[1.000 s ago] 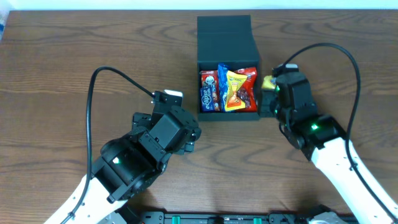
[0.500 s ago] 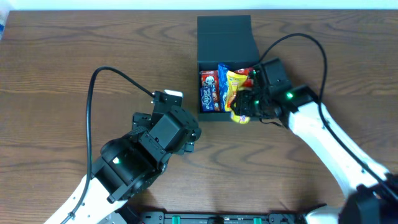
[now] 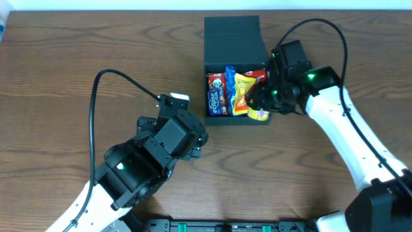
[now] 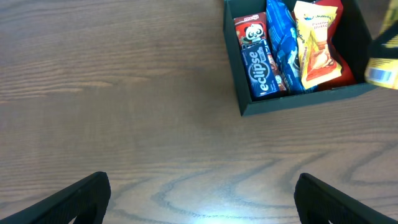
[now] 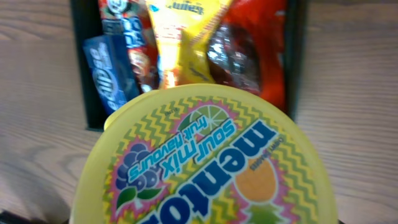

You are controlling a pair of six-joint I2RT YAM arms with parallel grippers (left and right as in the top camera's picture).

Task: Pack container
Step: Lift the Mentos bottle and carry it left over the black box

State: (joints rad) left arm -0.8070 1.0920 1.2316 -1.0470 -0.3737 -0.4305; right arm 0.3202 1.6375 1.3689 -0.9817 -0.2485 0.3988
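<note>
Gripping a yellow Mentos tub (image 3: 258, 114) in the right gripper (image 3: 262, 106), clamped on its sides by the look of the overhead. Can't see the fingers themselves in the right wrist view, the tub's printed lid filling the lower part of the frame, the container and its packets visible above. Hanging just over the front-right corner of the container (image 3: 225, 120), partly above the rim, partly outside it. From here, need to go inward, i.e. away from the front wall and over the packets, before lowering. Judging the R arm as the one to finish, being right at the box. Over on the front-left, well apart from it, find the left gripper (image 4: 200, 186), fingers (image 4: 81, 199) spread wide w/ nothing between them, only bare surface (image 4: 124, 93) below.

As for the container's look: dark teal-green, matte, approx. square, rigid walls, lid flap (image 3: 232, 29) folded back on the far side, so open from above. Sitting toward the far middle of the surface, front wall facing the arms. Holding five packets side by side, long axes front to back: Eclipse pack (image 3: 214, 96) at left, a red panda packet beside and behind it, then a blue packet (image 3: 230, 87), a yellow packet (image 3: 243, 90), a red packet (image 3: 259, 78) at right. Little free room left inside, so prob. a matter of laying the tub on top of the red and yellow packets, not beside them. Risk, as a guess: catching the rim on the way in, or rolling off the packets once let go.
</note>
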